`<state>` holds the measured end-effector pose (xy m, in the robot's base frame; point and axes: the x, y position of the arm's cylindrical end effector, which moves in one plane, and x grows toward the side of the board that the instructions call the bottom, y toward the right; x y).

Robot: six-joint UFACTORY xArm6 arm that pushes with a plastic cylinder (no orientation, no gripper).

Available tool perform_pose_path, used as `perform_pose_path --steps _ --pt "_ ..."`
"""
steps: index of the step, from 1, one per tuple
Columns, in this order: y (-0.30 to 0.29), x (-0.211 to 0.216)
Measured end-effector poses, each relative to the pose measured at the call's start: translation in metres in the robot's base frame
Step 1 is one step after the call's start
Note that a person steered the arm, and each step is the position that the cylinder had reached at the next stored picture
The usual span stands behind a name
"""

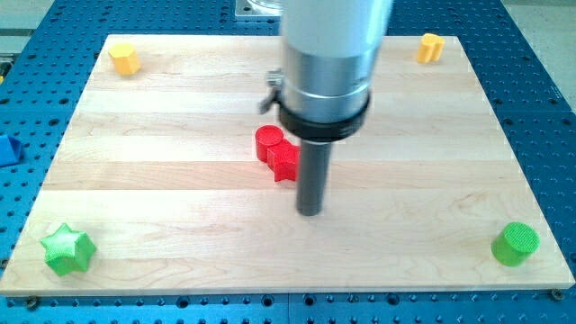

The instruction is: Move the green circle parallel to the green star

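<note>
The green circle, a short cylinder, stands near the board's bottom right corner. The green star lies near the bottom left corner, at about the same height in the view. My tip rests on the board near its middle, far from both green blocks. It sits just below and to the right of a red star, which touches a red circle.
A yellow hexagon-like block lies at the top left corner and an orange-yellow block at the top right. The wooden board lies on a blue perforated table. A blue block lies off the board at the view's left edge.
</note>
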<state>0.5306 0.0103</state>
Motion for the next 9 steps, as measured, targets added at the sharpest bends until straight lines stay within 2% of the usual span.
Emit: perform_pose_path --steps 1,2,4,6,9 --pt "-0.045 -0.007" --pt "-0.063 -0.03" --pt "-0.064 -0.094" --pt "-0.058 -0.117" --pt "-0.036 -0.118"
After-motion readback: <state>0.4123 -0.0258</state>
